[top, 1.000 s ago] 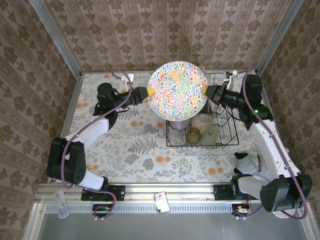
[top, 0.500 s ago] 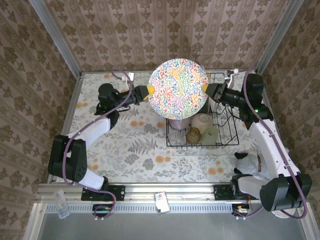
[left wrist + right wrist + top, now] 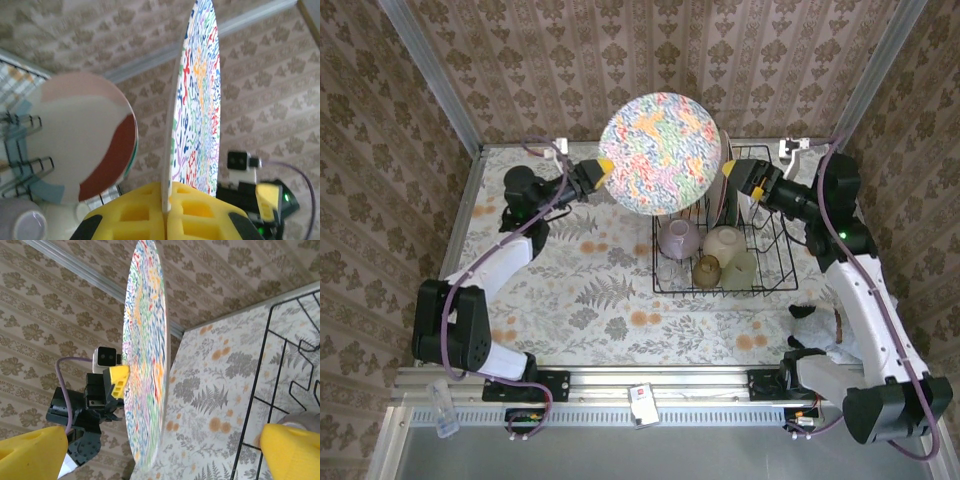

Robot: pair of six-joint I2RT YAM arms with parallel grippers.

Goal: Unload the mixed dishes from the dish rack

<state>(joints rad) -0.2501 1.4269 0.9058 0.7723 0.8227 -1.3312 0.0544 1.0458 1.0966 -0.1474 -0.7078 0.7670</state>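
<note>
Two grippers are being shown at one colourful plate in the top view: the plate is being gripped at its left rim by the left gripper and held in the air over the far left corner of the dish rack, while the right gripper is being held wide open, near the right rim but apart from it. From the left wrist, the plate is being seen edge-on, clamped between yellow pads, with a pink and rust plate standing in the rack beyond. From the right wrist, yellow fingers are being shown spread far apart. Open flowered table is being left between rack and left wall
</note>
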